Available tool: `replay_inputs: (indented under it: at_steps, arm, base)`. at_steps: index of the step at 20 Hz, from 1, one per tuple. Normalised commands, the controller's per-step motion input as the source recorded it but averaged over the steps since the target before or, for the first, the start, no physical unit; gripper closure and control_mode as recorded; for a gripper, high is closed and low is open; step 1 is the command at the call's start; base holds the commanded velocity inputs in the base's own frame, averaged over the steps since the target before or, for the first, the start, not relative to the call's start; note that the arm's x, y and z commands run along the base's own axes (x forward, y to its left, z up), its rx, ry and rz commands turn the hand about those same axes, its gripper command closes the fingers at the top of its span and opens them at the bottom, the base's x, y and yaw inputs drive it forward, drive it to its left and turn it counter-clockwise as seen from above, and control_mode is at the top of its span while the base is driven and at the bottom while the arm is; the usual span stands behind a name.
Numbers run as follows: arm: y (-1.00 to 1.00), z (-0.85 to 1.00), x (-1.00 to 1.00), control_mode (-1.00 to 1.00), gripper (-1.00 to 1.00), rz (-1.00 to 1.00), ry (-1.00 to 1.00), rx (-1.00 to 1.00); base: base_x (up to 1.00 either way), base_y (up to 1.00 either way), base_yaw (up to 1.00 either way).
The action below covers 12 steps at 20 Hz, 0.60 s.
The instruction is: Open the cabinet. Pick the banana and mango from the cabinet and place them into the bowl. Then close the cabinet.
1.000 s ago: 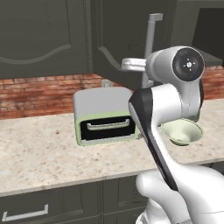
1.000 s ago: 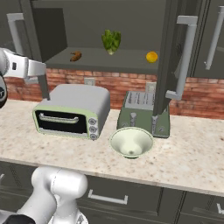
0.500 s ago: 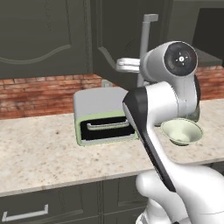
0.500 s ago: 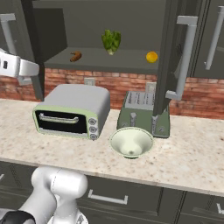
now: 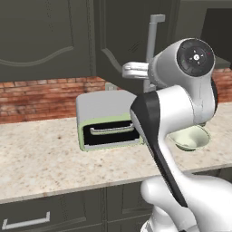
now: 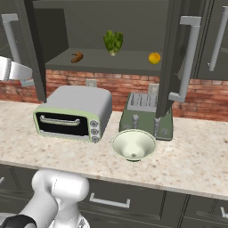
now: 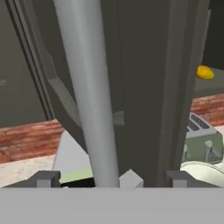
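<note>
Cabinet (image 6: 171, 53) doors opened; fingers (image 7: 109, 178) spread wide around left door handle (image 7: 87, 92), nothing gripped. Banana (image 6: 77, 57), mango (image 6: 154, 58) unpicked; bowl (image 6: 133, 144) empty.

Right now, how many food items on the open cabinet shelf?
3: banana at the left, lettuce head in the middle near the back, mango at the right. The open doors may hide more.

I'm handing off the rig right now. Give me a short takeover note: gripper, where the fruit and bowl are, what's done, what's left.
Gripper: open, fingers either side of the left door handle, not clamped.
Cabinet: both doors open.
Banana: shelf, left. Mango: shelf, right. Lettuce between them; leave it.
Bowl: empty, on the counter in front of the toaster.
Done: cabinet opened.
Left: both fruits into the bowl, close the cabinet.
</note>
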Motion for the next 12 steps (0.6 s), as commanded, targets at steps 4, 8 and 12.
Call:
replay_inputs:
  at_steps: [4,8,12]
  arm:
    - [-0.23,0.01,-0.51,-1.0,-1.0,0.01,0.0,0.0]
    - [-0.45,0.09,-0.43,-1.0,-1.0,0.06,0.0,0.0]
    - [-0.48,0.02,-0.04,-1.0,-1.0,0.17,0.0,0.0]
  base:
    - [0.0,0.0,0.0]
    - [0.0,0.0,0.0]
    - [0.0,0.0,0.0]
